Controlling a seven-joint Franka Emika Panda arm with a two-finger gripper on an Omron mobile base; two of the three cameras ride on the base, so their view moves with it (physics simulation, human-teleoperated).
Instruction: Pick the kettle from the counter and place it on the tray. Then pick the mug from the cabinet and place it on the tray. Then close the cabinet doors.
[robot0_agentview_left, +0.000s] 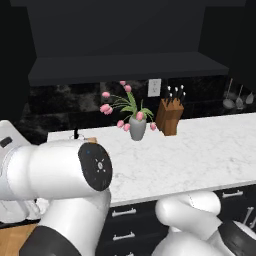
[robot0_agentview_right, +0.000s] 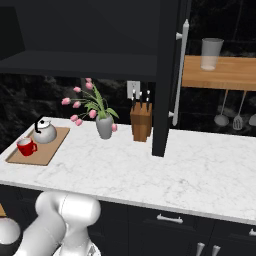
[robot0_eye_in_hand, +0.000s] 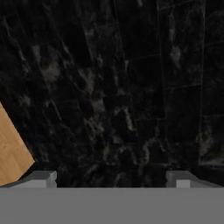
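Cabinet doors (robot0_agentview_right: 167, 75) are what remains: kettle (robot0_agentview_right: 44, 131) and mug (robot0_agentview_right: 26, 146) sit on the tray (robot0_agentview_right: 50, 147). Stiff and heavy-looking, the door is best pushed near its silver handle (robot0_agentview_right: 180, 75). Claw (robot0_eye_in_hand: 111, 178) spread, empty.

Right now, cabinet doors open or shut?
Open. In the right base view a cabinet door stands edge-on over the counter, its silver handle facing sideways, the dark shelf exposed.
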